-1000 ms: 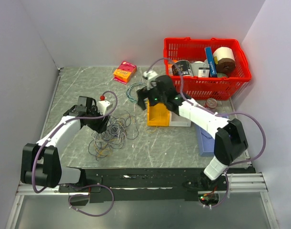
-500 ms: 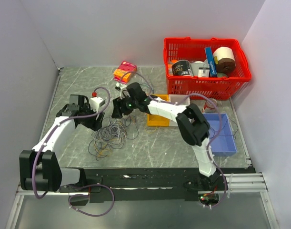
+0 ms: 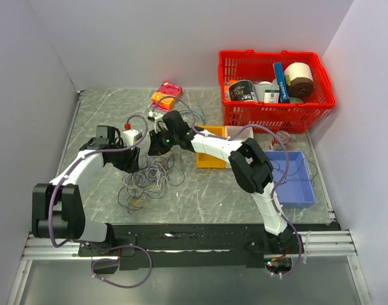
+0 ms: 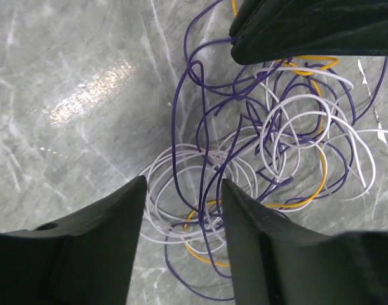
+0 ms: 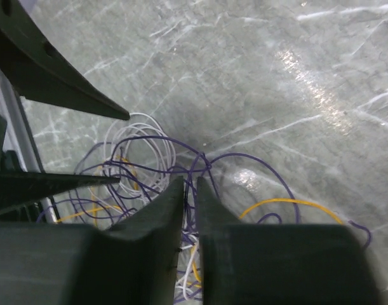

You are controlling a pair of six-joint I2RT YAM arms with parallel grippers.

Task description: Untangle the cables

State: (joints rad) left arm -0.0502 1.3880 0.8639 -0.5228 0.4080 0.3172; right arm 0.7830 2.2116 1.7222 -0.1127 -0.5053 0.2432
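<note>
- The cables [image 3: 145,181]: loose heap of purple, white and yellow strands, flat on the table [image 3: 206,187]. It lies between the two sets of jaws and trails off on the near side of both.
- Left gripper [image 4: 182,190]: jaws spread wide and pointing down. White and purple loops lie right under the gap and just ahead of the tips, nothing clamped.
- Right gripper [image 5: 188,187]: jaws almost pressed together, only a thin slit left. A purple strand [image 5: 203,164] runs from a crossing just ahead of the tips into the slit. Reads as pinched, but the contact itself is hidden.
- Key relation: the purple lines run from the right jaws across to the heap under the left jaws, so the long axis is jaw to jaw. The heap itself is roundish, with no clear axis.
- Nearer arm: both are right at it. The left is over the bulk, the right at the far edge.
- Judgement: the left jaws likely need to drop and pin the heap while the right draws its strand away. Risk: the interlocked loops drag the whole heap along.
- Containers, all well apart from both jaws, back along the right arm:
  - red basket [image 3: 270,115] holds a can [image 3: 243,90], a roll [image 3: 298,77] and a blue box [image 3: 280,81]
  - blue tray [image 3: 303,187], a thin dark cable in the part that shows
  - yellow box [image 3: 209,159], arm across it, contents hidden
</note>
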